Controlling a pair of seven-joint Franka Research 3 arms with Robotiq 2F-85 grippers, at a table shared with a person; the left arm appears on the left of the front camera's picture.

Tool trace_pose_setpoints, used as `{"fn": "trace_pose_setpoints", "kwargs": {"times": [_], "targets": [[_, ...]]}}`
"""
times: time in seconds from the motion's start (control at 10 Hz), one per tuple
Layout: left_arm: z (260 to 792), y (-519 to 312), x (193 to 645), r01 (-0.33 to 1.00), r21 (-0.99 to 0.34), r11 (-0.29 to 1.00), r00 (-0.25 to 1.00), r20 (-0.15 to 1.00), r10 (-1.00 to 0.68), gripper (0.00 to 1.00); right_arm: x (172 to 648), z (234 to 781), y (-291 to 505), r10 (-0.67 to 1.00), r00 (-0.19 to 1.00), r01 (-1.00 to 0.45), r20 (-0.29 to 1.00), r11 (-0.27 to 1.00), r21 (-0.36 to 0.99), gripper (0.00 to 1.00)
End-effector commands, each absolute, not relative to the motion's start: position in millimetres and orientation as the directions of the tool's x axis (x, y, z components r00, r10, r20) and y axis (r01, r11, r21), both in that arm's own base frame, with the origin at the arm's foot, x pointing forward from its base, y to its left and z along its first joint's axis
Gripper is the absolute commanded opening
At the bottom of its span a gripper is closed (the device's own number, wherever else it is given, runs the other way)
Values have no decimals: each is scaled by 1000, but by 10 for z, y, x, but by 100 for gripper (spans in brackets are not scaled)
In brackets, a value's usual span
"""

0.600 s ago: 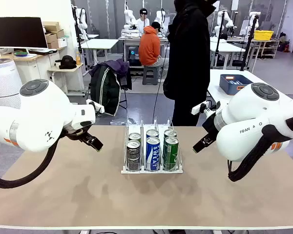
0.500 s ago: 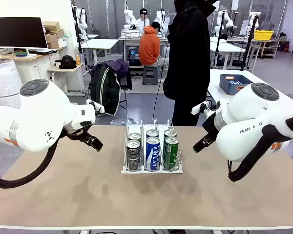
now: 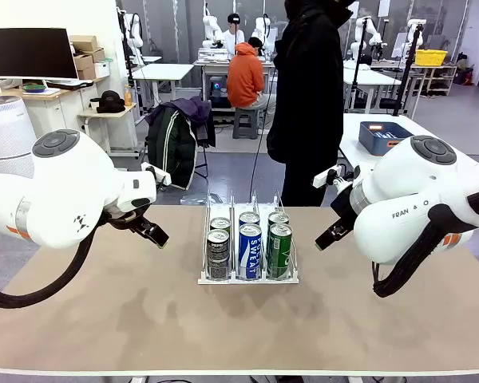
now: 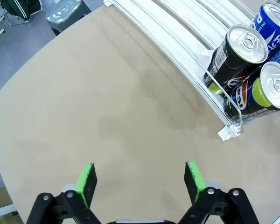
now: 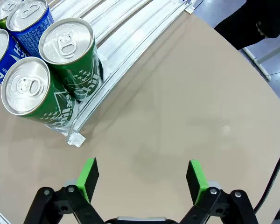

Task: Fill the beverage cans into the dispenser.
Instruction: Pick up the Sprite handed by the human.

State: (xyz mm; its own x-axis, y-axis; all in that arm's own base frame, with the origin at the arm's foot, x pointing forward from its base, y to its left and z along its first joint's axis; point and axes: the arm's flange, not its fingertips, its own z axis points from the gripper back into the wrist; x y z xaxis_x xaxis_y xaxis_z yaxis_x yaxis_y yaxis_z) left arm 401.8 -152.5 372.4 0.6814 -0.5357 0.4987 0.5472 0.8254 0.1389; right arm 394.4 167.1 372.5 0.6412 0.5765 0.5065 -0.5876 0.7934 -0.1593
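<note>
A tan table is seen from the robot's side; at its middle stands the dispenser, a clear-and-white rack with three narrow lanes. Six beverage cans stand upright in it, two per lane, one behind the other, gathered at the near end; dark ones fill the robot's left lane, blue ones the middle, green ones the right. The left gripper hovers over bare tabletop to the left of the rack, its jaws spread wide and holding nothing; the right gripper hovers to the right of the rack, likewise wide and empty; neither touches a can. A person in dark clothing stands behind the far edge.
</note>
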Motion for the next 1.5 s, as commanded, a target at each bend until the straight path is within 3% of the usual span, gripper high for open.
{"fn": "trace_pose_setpoints", "kwargs": {"times": [0.0, 0.7, 0.8, 1.0, 1.4], "targets": [[3724, -1519, 4020, 546, 138, 826, 682, 499, -534, 100, 3944, 3725, 1670, 576, 642, -587, 507, 794, -159, 100], [3724, -1530, 4016, 548, 139, 825, 681, 499, -537, 100, 3944, 3725, 1671, 577, 641, -588, 506, 793, -159, 100], [3790, -1562, 4008, 599, 171, 782, 643, 479, -597, 100, 3918, 3783, 1567, 588, 667, -616, 459, 781, -105, 100], [4075, -1394, 4082, 710, 52, 702, 621, 425, -659, 100, 4021, 3988, 1485, 588, 687, -648, 428, 762, -6, 100], [4521, -1211, 4107, 879, -81, 470, 452, 454, -768, 100, 4149, 4551, 1316, 713, 595, -795, 371, 590, 143, 100]]}}
